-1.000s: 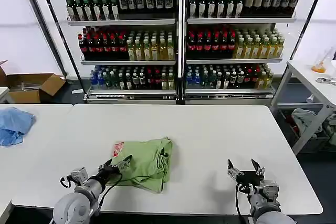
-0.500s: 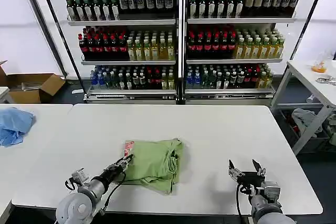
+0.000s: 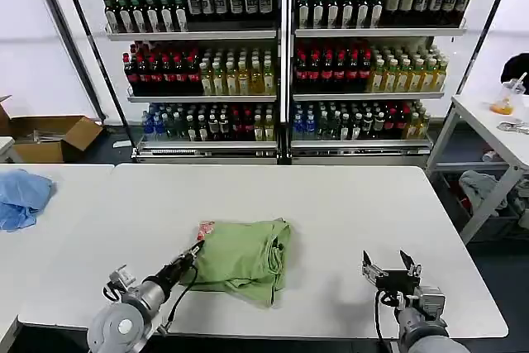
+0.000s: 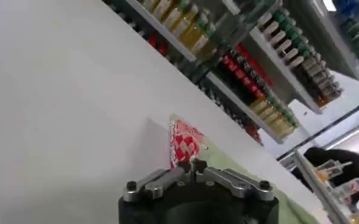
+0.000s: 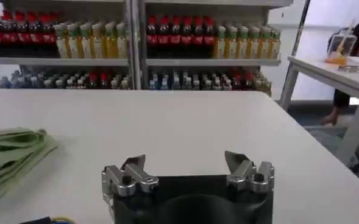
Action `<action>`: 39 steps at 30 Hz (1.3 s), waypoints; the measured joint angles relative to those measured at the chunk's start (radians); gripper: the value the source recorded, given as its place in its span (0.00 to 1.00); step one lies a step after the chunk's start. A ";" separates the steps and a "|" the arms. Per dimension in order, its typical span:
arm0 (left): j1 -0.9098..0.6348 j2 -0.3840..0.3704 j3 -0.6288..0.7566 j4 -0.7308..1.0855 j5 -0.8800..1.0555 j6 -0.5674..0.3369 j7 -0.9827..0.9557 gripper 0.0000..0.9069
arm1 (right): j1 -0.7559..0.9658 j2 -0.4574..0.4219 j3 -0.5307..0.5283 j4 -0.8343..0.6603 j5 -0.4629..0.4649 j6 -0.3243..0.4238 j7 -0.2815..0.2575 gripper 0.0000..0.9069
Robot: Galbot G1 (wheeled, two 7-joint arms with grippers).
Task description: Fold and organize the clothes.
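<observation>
The clothes, a light green polo shirt, lie folded into a compact bundle near the front of the white table. A red-and-white graphic peeks out at the bundle's left corner. My left gripper is at that left edge, low on the table. In the left wrist view its jaws are pressed together on the shirt's hem, just under the graphic. My right gripper rests near the front right of the table with fingers spread and nothing between them; the shirt lies off to its side.
A light blue cloth lies on the adjoining table at the far left. Bottle shelves stand behind the table. A cardboard box sits on the floor at left, and a side table stands at right.
My left gripper moved right while open, nudging the folded shirt right, and then closed at the shirt's left edge. The right gripper barely moved.
</observation>
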 measured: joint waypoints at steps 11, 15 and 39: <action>-0.006 0.053 -0.137 -0.018 -0.069 0.004 -0.018 0.02 | -0.010 -0.013 0.016 0.013 0.013 0.003 -0.001 1.00; 0.000 0.113 -0.233 -0.028 -0.067 0.006 -0.021 0.02 | 0.000 -0.016 0.012 0.016 0.021 0.003 -0.001 1.00; -0.095 0.109 0.069 -0.178 0.356 0.014 -0.030 0.02 | -0.041 -0.016 0.057 0.045 0.023 0.008 -0.005 1.00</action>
